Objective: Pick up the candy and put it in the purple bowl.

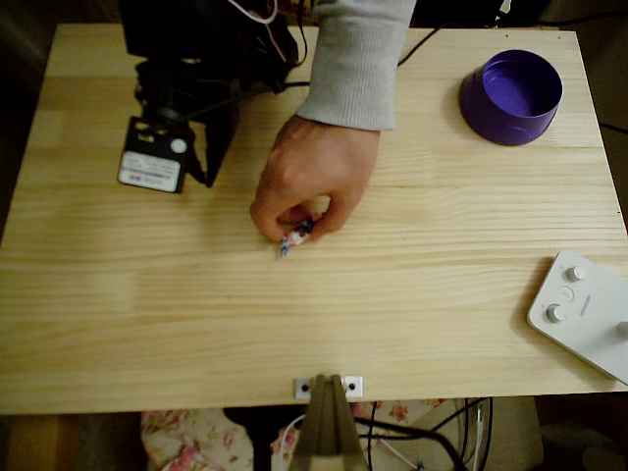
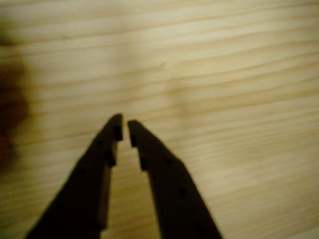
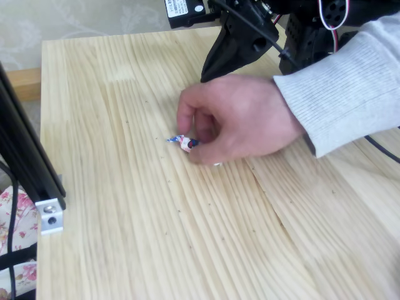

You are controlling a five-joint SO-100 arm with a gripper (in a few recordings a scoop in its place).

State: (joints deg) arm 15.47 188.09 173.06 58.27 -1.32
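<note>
- Pale pine table (image 1: 196, 314) with long grain lines fills the overhead view, and a floral cloth (image 1: 196, 437) peeks out below its near edge.
- Down at 6 o'clock on that near edge, a small metal bracket (image 1: 329, 387) is screwed on.
- Over at 4 o'clock sits a white device (image 1: 584, 314) with knobs, hanging off the table's right side.
- Dead centre now: a person's hand (image 1: 314, 182) reaches in from 12 o'clock, grey sleeve (image 1: 358, 59) behind it, fingertips pinching the candy (image 1: 295, 236) against the wood.
- In the fixed view the candy (image 3: 182, 142) pokes out from under the fingers of the hand (image 3: 240, 119), one twisted end pointing to 9 o'clock.
- Up at 10 o'clock in the overhead view, the black gripper (image 1: 208, 175) hangs over the table, well apart from the candy, tips pointing toward 6 o'clock.
- The wrist view catches the gripper (image 2: 124, 128) close up: its two dark fingers are nearly together, just a thin slit between the tips, nothing between them, only blurred wood below.
- Far off at 1 o'clock, the purple bowl (image 1: 511, 96) stands upright near the table's back corner, well apart from the candy and the hand.
</note>
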